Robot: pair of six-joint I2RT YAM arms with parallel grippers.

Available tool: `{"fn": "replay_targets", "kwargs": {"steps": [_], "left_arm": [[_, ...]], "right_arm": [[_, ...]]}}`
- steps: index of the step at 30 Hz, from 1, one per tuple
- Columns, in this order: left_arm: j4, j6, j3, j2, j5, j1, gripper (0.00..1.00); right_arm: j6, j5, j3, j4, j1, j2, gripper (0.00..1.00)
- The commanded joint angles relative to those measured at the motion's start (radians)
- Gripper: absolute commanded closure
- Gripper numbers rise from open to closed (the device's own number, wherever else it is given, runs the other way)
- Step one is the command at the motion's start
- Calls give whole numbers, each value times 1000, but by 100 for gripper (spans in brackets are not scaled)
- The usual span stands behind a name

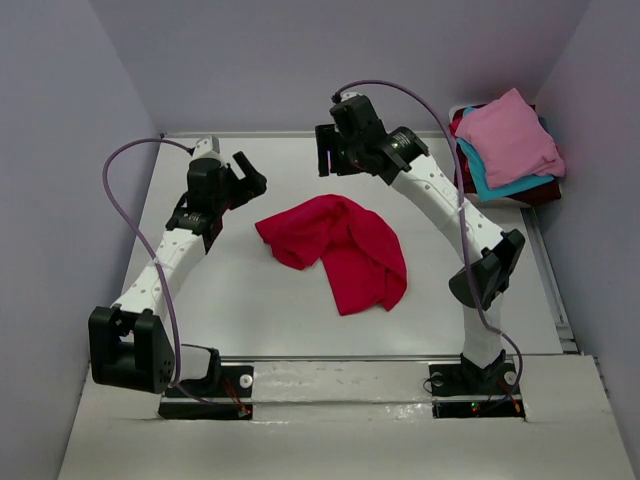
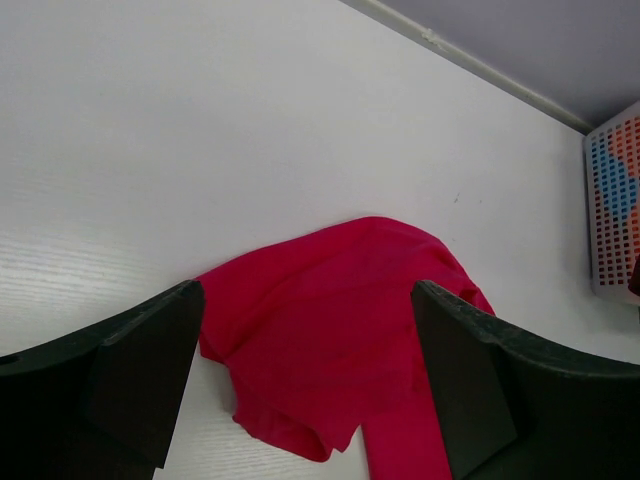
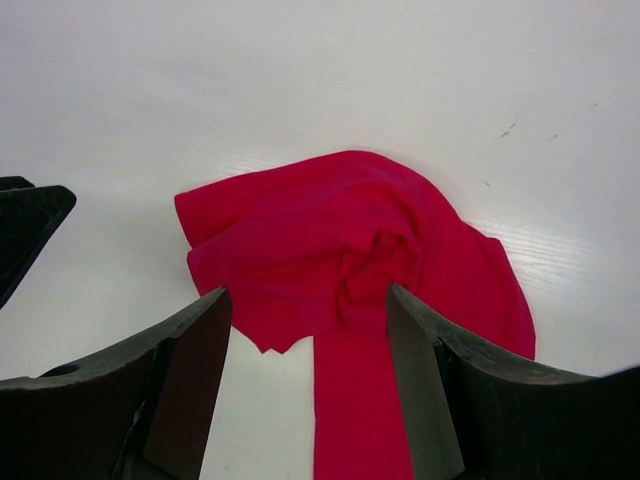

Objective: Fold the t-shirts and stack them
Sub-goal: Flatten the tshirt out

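In the middle of the counter (image 1: pixel 250 310) the red t-shirt (image 1: pixel 340 250) lies crumpled: light, limp cloth that will likely sag (no stiff edge anywhere), best pinched at a hem corner. The left hand (image 1: pixel 248 180) and right hand (image 1: pixel 328 155) hover wide and empty on its far side.

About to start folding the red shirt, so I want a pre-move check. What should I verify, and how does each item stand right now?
1. Left gripper open and empty: ok.
2. Right gripper open, clear of cloth: ok.
3. Red t-shirt spread flat for folding: not ok, crumpled in a heap.
4. Its collar and sleeves identifiable: cannot tell.
5. Red t-shirt visible in both wrist views: ok.
6. Pink t-shirt lying atop the teal t-shirt at far right: ok.
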Motion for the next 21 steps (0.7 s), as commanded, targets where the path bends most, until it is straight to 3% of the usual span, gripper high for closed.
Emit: {"fn": "replay_targets", "kwargs": {"steps": [1,12,21], "left_arm": [[31,11,-5,-30,-11,-3,4],[-3,37,37,-39,-58,-3,4],[-18,72,149,-18,-118,29,4]], "right_arm": [[24,-107,63,-79,-6,61,32],[93,-294,-305,5,-6,92,45],[87,-356,-374,31,-6,124,46]]}}
